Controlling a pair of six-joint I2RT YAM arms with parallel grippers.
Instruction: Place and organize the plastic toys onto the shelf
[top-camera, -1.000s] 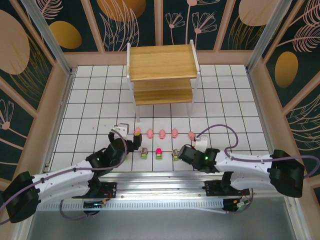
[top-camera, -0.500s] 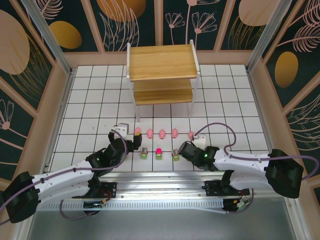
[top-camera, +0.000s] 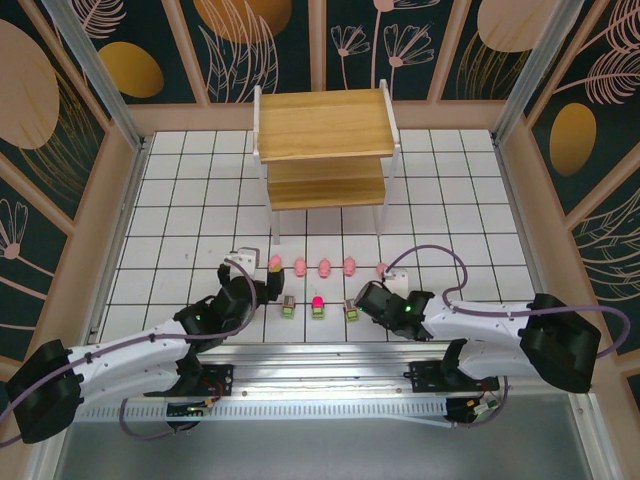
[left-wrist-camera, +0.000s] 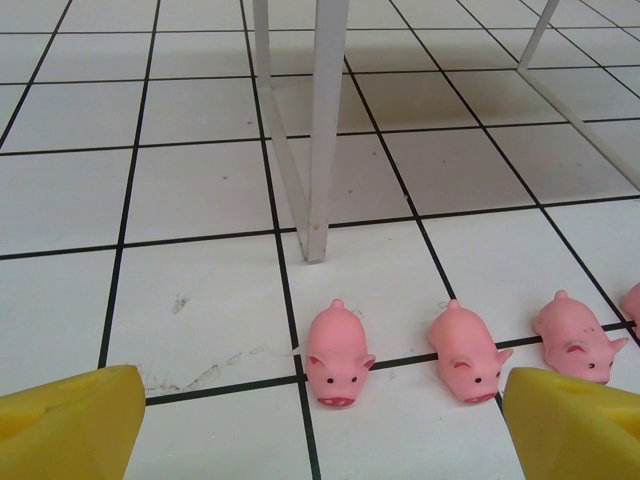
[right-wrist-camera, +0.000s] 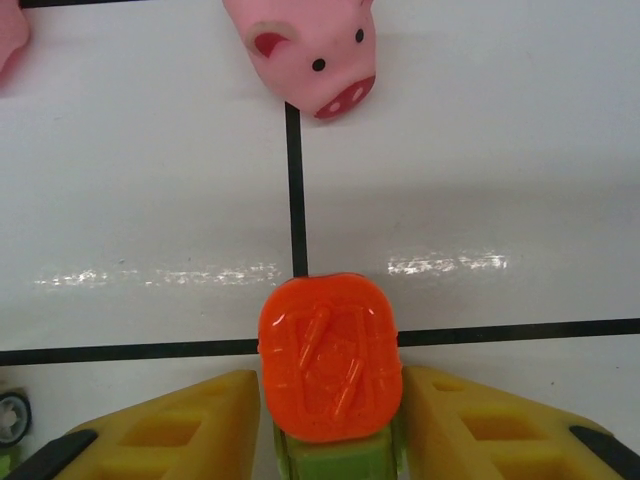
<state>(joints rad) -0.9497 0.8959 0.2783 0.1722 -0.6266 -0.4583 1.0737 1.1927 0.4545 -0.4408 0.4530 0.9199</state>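
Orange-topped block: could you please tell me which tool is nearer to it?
Right. The right tool flanks the orange-topped block, one finger on each side; the left tool sits away, facing the leftmost pig.

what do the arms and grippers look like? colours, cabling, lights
The left arm and right arm match: white link shells, black joint housings, a mauve cable looping along each, a green light near the wrist. The left gripper and right gripper have yellow wedge-shaped fingers, with black trim at the base of the right's.
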